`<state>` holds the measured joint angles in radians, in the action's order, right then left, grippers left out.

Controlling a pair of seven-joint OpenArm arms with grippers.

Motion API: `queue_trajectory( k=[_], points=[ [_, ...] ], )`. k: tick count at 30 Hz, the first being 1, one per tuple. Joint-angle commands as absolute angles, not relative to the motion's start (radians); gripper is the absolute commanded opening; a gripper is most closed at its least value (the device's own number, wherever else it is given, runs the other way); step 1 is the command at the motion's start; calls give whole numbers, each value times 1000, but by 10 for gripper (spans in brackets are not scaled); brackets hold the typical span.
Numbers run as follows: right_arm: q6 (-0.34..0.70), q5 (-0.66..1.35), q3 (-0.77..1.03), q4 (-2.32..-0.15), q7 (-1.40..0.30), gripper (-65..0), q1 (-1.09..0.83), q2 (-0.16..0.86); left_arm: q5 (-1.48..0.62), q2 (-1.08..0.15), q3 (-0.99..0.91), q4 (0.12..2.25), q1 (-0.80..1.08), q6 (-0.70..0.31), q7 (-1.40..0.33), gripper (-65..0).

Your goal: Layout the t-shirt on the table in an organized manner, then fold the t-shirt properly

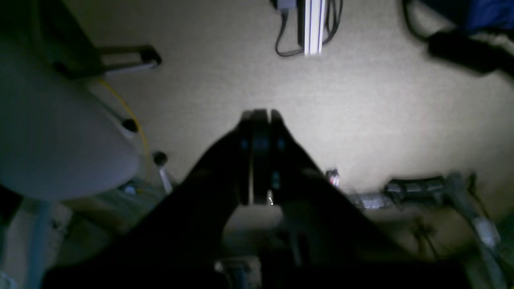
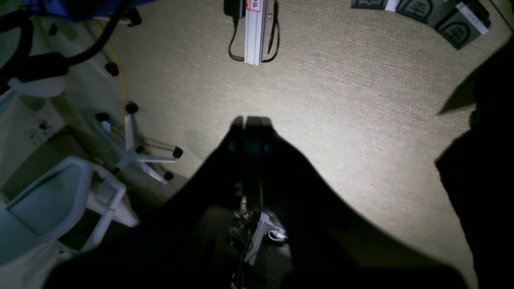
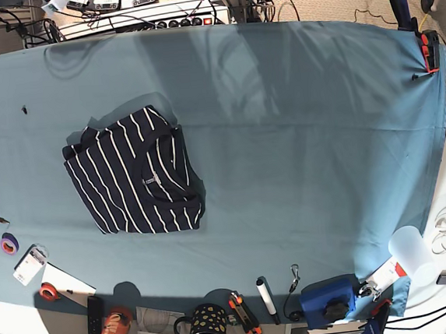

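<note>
Teal cloth covers the table [image 3: 299, 145] almost smoothly, and we see only faint creases and soft shadows toward its far edge. We find the t-shirt [image 3: 134, 173] lying toward the table's left side, about midway between the far and near edges, folded into a compact, roughly square bundle of dark navy fabric with thin white stripes, its collar showing near the middle. The whole right half of the cloth lies open around it. Along the near edge we note a spotted black mug [image 3: 207, 328], an orange-topped bottle [image 3: 112, 330], a white marker [image 3: 266, 298] and a blue box [image 3: 329, 299]; tape rolls [image 3: 9, 243] sit near the left edge, and a red clamp [image 3: 431, 49] grips the far right corner. Neither arm reaches over the table. From the wrist views we see the left gripper [image 1: 260, 114] and the right gripper [image 2: 249, 119] hanging over beige carpet, each with its fingers pressed together on nothing, a white chair base [image 2: 134, 154] nearby.
</note>
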<state>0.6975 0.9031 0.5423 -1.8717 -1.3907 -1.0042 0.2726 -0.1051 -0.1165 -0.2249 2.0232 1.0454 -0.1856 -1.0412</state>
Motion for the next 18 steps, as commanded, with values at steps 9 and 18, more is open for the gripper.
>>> queue_trajectory(
  k=[9,18],
  points=[
    [698,648,238,-1525,-1335,-650,-883,323,-97,-120,-228,1676,901,-210,-1015,-650],
    [674,354,-5,-1145,-1084,-650,-607,327,-48,-169,-228,1310,699,-250,-813,-650]
  ],
)
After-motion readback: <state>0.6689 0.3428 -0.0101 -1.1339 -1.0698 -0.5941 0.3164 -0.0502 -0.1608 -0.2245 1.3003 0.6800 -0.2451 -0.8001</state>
